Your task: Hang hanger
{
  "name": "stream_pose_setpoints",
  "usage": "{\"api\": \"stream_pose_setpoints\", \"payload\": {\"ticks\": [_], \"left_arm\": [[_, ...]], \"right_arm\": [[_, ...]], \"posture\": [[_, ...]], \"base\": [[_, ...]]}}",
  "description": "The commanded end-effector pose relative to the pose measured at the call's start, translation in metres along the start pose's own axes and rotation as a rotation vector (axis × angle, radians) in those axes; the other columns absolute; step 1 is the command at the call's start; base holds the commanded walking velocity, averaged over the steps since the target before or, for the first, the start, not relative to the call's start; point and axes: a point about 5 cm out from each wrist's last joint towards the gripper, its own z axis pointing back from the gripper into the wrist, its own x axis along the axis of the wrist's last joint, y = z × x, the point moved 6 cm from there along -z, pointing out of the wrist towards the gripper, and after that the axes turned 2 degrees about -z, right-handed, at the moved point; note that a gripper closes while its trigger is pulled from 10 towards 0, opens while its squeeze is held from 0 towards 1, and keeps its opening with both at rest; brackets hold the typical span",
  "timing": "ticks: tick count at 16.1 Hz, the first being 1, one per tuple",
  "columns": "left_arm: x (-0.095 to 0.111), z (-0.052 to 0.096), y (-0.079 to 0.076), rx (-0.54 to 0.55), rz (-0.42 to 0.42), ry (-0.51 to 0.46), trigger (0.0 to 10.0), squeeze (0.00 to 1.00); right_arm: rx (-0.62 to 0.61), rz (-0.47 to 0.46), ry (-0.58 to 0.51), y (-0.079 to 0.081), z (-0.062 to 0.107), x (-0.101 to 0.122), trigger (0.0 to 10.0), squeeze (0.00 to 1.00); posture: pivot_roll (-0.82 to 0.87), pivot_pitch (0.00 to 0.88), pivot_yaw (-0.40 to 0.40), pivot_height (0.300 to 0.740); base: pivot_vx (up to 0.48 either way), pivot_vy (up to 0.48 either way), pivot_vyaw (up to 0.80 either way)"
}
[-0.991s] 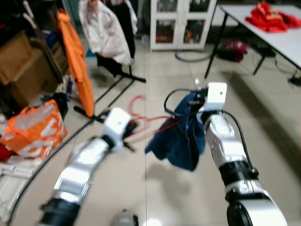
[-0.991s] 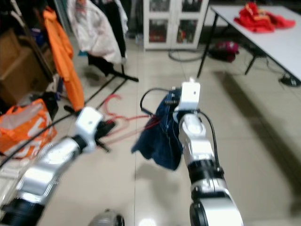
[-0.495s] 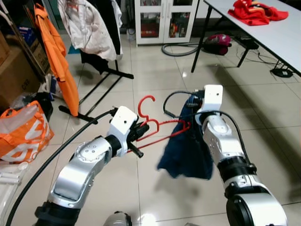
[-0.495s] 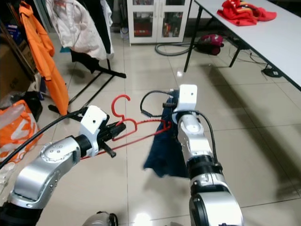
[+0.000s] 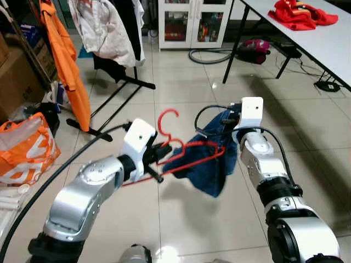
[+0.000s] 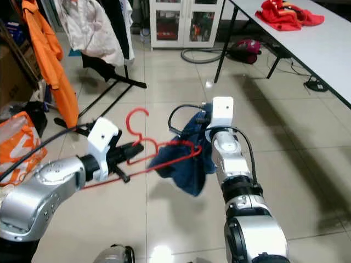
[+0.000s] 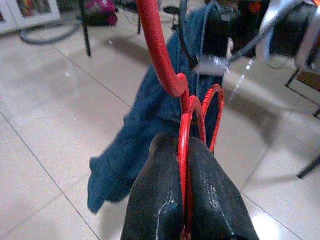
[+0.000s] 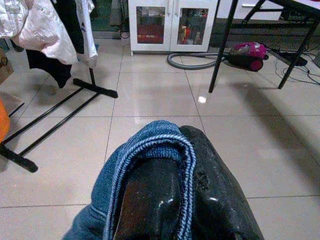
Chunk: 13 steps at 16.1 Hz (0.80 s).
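Hanger (image 5: 181,149), pinched in the left gripper (image 5: 159,155), has swung level; right gripper (image 8: 175,190) clamps the jeans (image 5: 211,156), rack (image 5: 118,96) still well apart

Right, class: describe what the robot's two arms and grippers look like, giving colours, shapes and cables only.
Both arms are silver metal with black ring joints. Each wrist carries a white box-shaped camera housing. A black cable loops along the right arm, and a long one trails from the left arm. The left gripper and right gripper have long, glossy black fingers.
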Motion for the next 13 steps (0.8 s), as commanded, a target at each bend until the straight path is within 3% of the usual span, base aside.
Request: {"api": "stream_pose_setpoints", "payload": {"ticks": [1, 3, 6, 8, 13], "left_arm": [[0.008, 0.001, 0.008, 0.046, -0.029, -0.022, 10.0, 0.00], [0.012, -0.001, 0.022, 0.138, -0.040, -0.041, 10.0, 0.00], [0.018, -0.005, 0.030, 0.216, -0.028, -0.072, 10.0, 0.00], [0.022, -0.011, 0.021, 0.194, 0.016, -0.100, 10.0, 0.00], [0.004, -0.009, -0.003, 0.049, -0.024, -0.031, 10.0, 0.00]], "right_arm": [[-0.005, 0.004, -0.067, -0.001, -0.004, 0.022, 10.0, 0.00], [-0.009, -0.004, -0.076, -0.001, -0.005, 0.024, 10.0, 0.00], [-0.013, -0.014, -0.086, 0.001, -0.005, 0.027, 10.0, 0.00], [-0.016, -0.018, -0.093, 0.002, -0.005, 0.029, 10.0, 0.00], [-0.060, 0.048, -0.091, -0.012, -0.005, 0.026, 10.0, 0.00]], "posture": [[0.08, 0.057, -0.040, 0.740], [0.08, 0.054, -0.040, 0.740], [0.07, 0.049, -0.040, 0.740], [0.07, 0.044, -0.044, 0.740], [0.07, 0.038, -0.055, 0.740]], "base": [[0.000, 0.000, 0.00], [0.000, 0.000, 0.00], [0.000, 0.000, 0.00], [0.000, 0.000, 0.00], [0.000, 0.000, 0.00]]}}
